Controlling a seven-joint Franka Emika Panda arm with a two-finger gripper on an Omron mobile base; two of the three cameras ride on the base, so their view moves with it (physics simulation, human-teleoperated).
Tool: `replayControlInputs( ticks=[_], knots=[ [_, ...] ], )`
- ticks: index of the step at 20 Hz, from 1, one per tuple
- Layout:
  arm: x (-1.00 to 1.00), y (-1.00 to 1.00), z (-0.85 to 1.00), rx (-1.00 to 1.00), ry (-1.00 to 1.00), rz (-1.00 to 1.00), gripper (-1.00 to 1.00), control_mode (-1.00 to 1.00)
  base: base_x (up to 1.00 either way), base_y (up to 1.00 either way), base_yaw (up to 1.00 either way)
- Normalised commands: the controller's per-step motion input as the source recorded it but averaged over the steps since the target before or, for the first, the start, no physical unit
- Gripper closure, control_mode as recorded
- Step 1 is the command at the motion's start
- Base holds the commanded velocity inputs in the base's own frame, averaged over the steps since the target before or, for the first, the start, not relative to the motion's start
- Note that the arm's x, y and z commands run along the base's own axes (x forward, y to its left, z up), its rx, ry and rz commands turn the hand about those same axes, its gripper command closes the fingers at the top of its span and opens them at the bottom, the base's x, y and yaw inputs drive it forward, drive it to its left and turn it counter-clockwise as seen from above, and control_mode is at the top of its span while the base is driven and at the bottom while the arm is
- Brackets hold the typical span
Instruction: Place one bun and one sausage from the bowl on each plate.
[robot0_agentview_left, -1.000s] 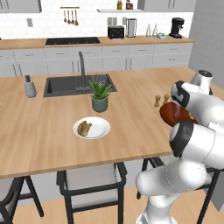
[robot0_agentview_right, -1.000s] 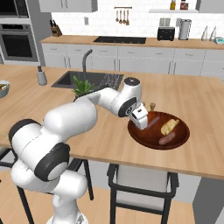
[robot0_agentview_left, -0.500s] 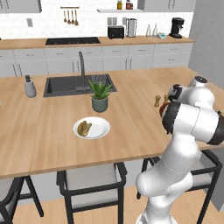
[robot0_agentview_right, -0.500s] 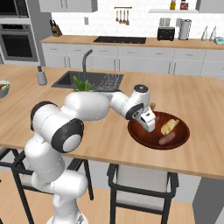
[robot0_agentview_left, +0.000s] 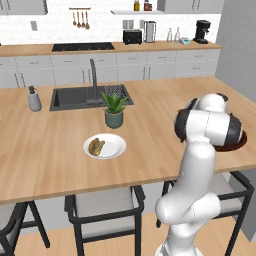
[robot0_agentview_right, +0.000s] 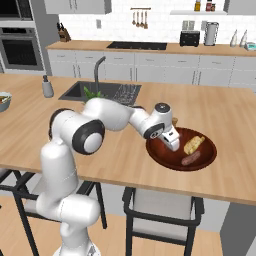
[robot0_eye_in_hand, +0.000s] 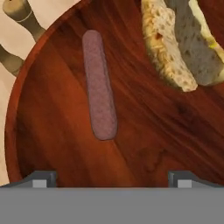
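- The bowl (robot0_agentview_right: 181, 152), dark reddish-brown and glossy, sits on the wooden surface (robot0_agentview_right: 120, 150) near its front edge; it serves as the landmark here.
- In the bowl lie two sausages (robot0_agentview_right: 190, 159) and one bun (robot0_agentview_right: 193, 144); one sausage is on the side of the bowl nearer the front edge of the surface, the bun just behind it.
- The pincer (robot0_agentview_right: 172, 145) hangs over the left part of the bowl, beside the bun and sausages, its jaws spread wide with nothing between them.
- In the hand view the other sausage (robot0_eye_in_hand: 99, 84) lies lengthwise on the bowl's wooden floor (robot0_eye_in_hand: 57, 144), apart from the bun (robot0_eye_in_hand: 181, 41), which is split open and pale inside.
- The two fingertips (robot0_eye_in_hand: 41, 179) stand far apart at the bottom of that view, on the bowl's near side; the sausage is ahead of them and touches neither.
- Just outside the bowl's rim stand two small brownish items, possibly shakers (robot0_eye_in_hand: 19, 15); the view cuts them off.
- Well to the left of the bowl a white plate (robot0_agentview_left: 104, 146) carries a bun with something dark in it, too small to tell.
- Behind that plate stands a potted plant (robot0_agentview_left: 114, 109), farther from the bowl than the plate's right rim.
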Motion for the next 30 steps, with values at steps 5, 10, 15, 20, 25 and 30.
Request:
replayControlInputs(
  ticks=[5, 10, 15, 20, 25, 30],
  knots=[
    [0.58, -0.19, -0.24, 0.0, 0.0, 0.01, -1.0, -1.0, 0.0, 0.0, 0.0],
    [0.29, -0.18, -0.33, 0.0, 0.0, 0.01, -1.0, -1.0, 0.0, 0.0, 0.0],
    [0.05, 0.0, -0.32, 0.0, 0.0, 0.04, -1.0, -1.0, 0.0, 0.0, 0.0],
    [0.16, 0.0, -0.26, 0.0, 0.0, 0.05, 1.0, -1.0, 0.0, 0.0, 0.0],
    [0.1, 0.0, -0.02, 0.0, 0.0, 0.06, 1.0, -1.0, 0.0, 0.0, 0.0],
    [-0.49, 0.08, 0.69, 0.03, -0.06, 0.03, 1.0, -1.0, 0.0, 0.0, 0.0]
  ],
)
